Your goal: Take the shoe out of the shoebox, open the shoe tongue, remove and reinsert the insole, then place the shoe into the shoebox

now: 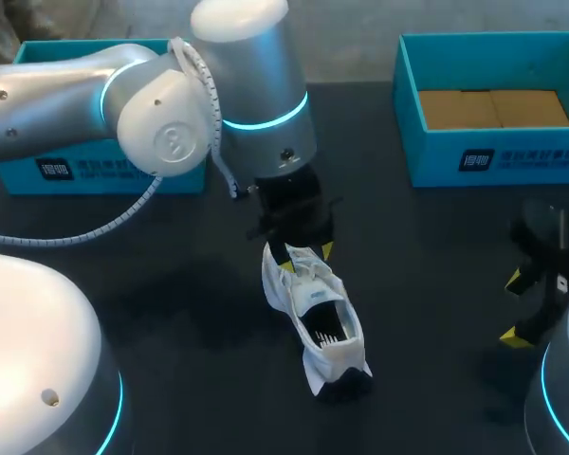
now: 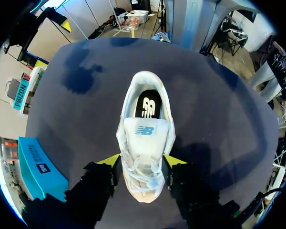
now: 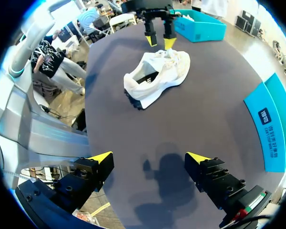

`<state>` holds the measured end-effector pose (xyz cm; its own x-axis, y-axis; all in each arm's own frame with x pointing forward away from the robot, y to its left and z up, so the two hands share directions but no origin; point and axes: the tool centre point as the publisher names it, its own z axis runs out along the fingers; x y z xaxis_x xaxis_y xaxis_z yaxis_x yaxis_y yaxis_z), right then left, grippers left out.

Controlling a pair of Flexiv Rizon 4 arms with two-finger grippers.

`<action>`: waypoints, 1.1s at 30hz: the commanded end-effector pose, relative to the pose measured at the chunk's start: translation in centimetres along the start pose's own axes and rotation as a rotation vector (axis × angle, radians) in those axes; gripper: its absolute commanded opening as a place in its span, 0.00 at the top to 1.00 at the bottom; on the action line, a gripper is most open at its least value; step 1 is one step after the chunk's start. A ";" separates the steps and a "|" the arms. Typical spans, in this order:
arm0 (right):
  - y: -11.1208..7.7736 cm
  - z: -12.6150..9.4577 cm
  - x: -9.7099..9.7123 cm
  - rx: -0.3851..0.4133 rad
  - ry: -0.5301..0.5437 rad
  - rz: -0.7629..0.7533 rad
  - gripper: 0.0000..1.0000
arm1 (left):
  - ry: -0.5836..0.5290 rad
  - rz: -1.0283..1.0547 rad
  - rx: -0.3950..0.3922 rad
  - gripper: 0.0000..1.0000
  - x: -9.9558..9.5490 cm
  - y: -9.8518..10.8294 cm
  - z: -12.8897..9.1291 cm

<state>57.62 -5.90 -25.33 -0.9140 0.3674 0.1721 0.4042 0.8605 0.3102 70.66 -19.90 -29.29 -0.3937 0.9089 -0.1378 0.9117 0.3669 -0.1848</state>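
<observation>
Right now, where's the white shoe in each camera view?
Head view: white shoe in the middle, toe at the left gripper.
Left wrist view: shoe, toe between that gripper's fingers.
Right wrist view: shoe far ahead of the open right gripper.
Shared landmark: the left gripper clamping the toe.

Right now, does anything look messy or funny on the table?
Nothing is spilled or broken. The shoe sits out on the table, toe pinched between the left fingers; the right fingers hang open and empty.
</observation>
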 end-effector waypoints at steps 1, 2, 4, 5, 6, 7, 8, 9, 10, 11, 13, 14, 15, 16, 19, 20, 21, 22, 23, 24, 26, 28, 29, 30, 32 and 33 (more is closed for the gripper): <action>-0.1 0.1 0.2 -0.001 -0.005 0.000 0.00 | -0.003 0.007 -0.004 0.64 0.6 -0.4 -1.2; -0.1 0.1 0.2 -0.001 -0.005 0.000 0.00 | -0.003 0.009 -0.003 0.64 0.6 -0.4 -1.3; -0.1 0.1 0.2 -0.001 -0.005 0.000 0.00 | -0.002 0.011 -0.002 0.69 0.5 -0.4 -1.4; -0.1 0.1 0.2 -0.001 -0.005 0.000 0.00 | -0.002 0.011 -0.003 0.70 0.4 -0.4 -1.7; -0.1 0.1 0.2 -0.001 -0.005 0.000 0.00 | -0.003 0.011 0.003 0.70 0.4 -0.3 -1.9; -0.1 0.1 0.2 -0.001 -0.005 0.000 0.00 | -0.003 0.011 0.004 0.70 0.4 -0.3 -2.1; -0.1 0.1 0.2 -0.001 -0.005 0.000 0.00 | -0.002 0.011 0.003 0.70 0.4 -0.2 -2.2; -0.1 0.1 0.2 -0.001 -0.005 0.000 0.00 | 0.007 0.017 0.004 0.70 0.4 -0.2 -2.2; -0.1 0.1 0.2 -0.001 -0.005 0.000 0.00 | 0.016 0.021 -0.003 0.71 0.4 -0.4 -2.2; -0.1 0.1 0.2 -0.001 -0.005 0.000 0.00 | 0.022 0.025 0.002 0.71 0.4 -0.6 -2.0; -0.1 0.1 0.2 -0.001 -0.005 0.000 0.00 | 0.033 0.032 0.007 0.74 0.4 -0.8 -1.5; -0.1 0.1 0.2 -0.001 -0.005 0.000 0.00 | 0.038 0.035 0.011 0.74 0.4 -1.0 -1.3; -0.1 0.1 0.2 -0.001 -0.005 0.000 0.00 | 0.044 0.038 0.015 0.74 0.4 -1.1 -1.1; -0.1 0.1 0.2 -0.001 -0.005 0.000 0.00 | 0.051 0.040 0.014 0.74 0.4 -1.3 -0.8; -0.1 0.1 0.2 -0.001 -0.005 0.000 0.00 | 0.074 0.046 0.006 0.75 0.3 -1.5 0.4; -0.1 0.1 0.2 -0.001 -0.005 0.000 0.00 | 0.081 0.046 0.010 0.76 0.2 -1.5 0.7; -0.1 0.1 0.2 -0.001 -0.005 0.000 0.00 | 0.084 0.046 0.017 0.76 0.2 -1.6 1.0; -0.1 0.1 0.2 -0.001 -0.005 0.000 0.00 | 0.090 0.046 0.016 0.76 0.2 -1.6 1.3; -0.1 0.1 0.2 -0.001 -0.005 0.000 0.00 | 0.093 0.045 0.022 0.77 0.2 -1.6 1.5; -0.1 0.1 0.2 -0.001 -0.005 0.000 0.00 | 0.094 0.044 0.030 0.77 0.2 -1.6 1.6; -0.1 0.1 0.2 -0.001 -0.005 0.000 0.00 | 0.099 0.044 0.034 0.78 0.2 -1.7 2.1; -0.1 0.1 0.2 -0.001 -0.005 0.000 0.00 | 0.117 0.051 0.038 0.78 0.1 -1.9 2.6; -0.1 0.1 0.2 -0.001 -0.005 0.000 0.00 | 0.120 0.053 0.034 0.78 0.2 -2.1 3.0; -0.1 0.1 0.2 -0.001 -0.005 0.000 0.00 | 0.122 0.053 0.036 0.78 0.2 -2.2 3.3; -0.1 0.1 0.2 -0.001 -0.005 0.000 0.00 | 0.127 0.054 0.040 0.78 0.1 -2.4 3.9; -0.1 0.1 0.2 -0.001 -0.005 0.000 0.00 | 0.129 0.054 0.044 0.78 0.1 -2.6 4.2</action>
<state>57.63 -5.90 -25.33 -0.9140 0.3673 0.1721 0.4042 0.8605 0.3100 67.83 -20.65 -31.91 -0.3242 0.9455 -0.0313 0.9245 0.3097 -0.2222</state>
